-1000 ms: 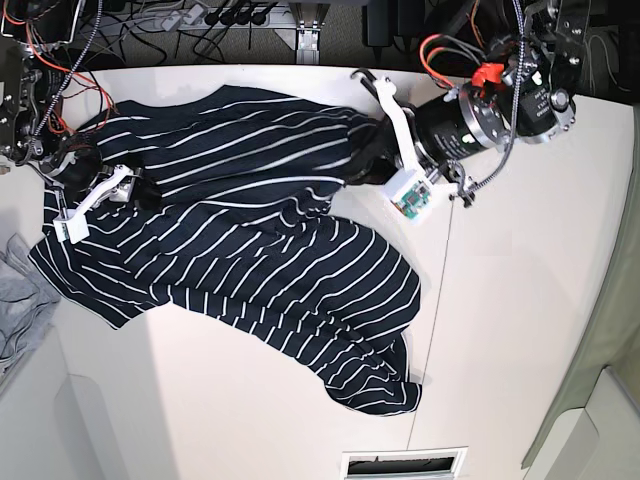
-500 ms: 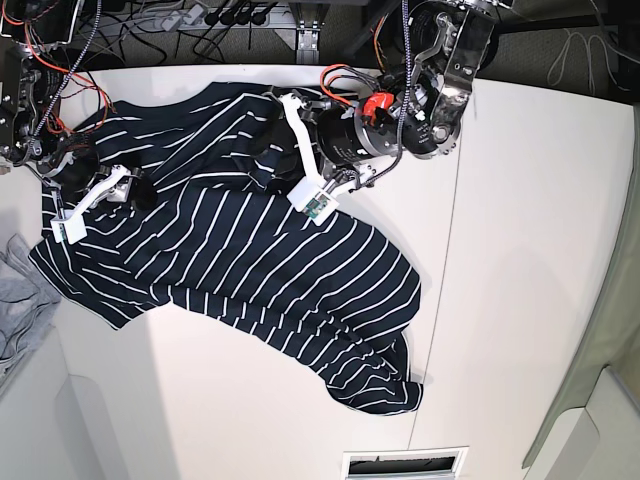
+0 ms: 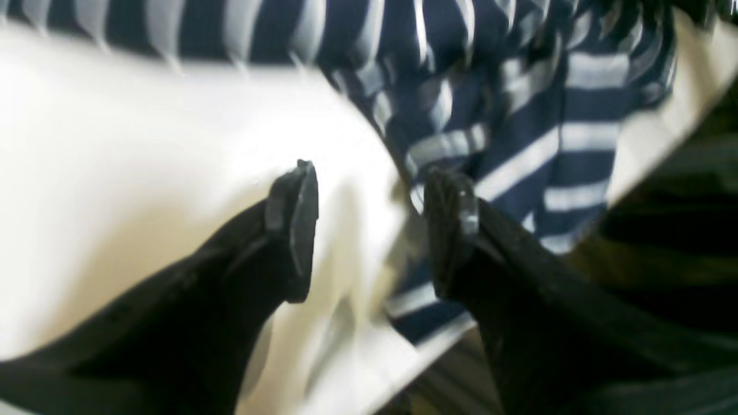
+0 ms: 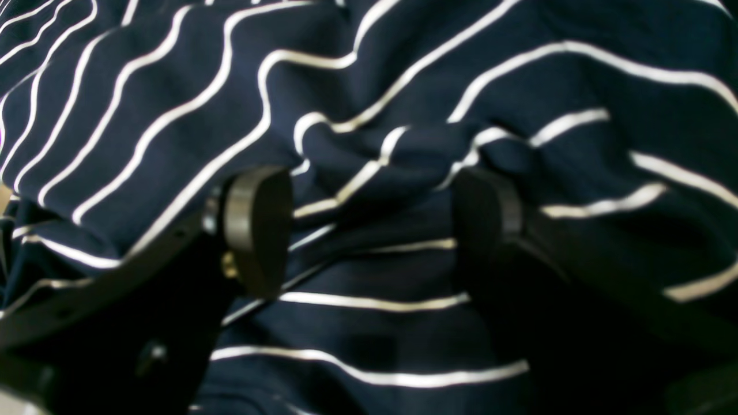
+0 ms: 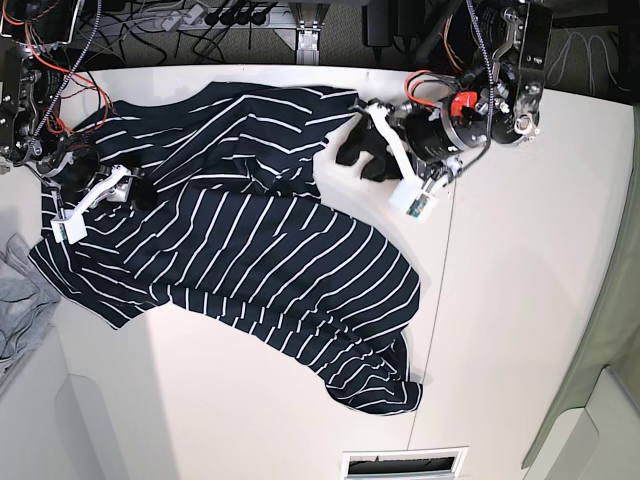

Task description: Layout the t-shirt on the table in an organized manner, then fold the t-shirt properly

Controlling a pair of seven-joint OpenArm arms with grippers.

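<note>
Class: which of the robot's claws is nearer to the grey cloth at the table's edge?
Right. The right claw sits over the t-shirt beside the grey cloth; the left claw is across the shirt, by its far edge.

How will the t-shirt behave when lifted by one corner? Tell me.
Probably floppy: the t-shirt lies in soft wrinkles and bunched folds. It likely drapes and drags rather than holding shape. It seems light, thin fabric lying flat on the table.

The t-shirt (image 5: 250,230) is dark navy with thin white stripes; the surface (image 5: 520,300) is matte white; a grey cloth (image 5: 20,300) lies at its left edge.
</note>
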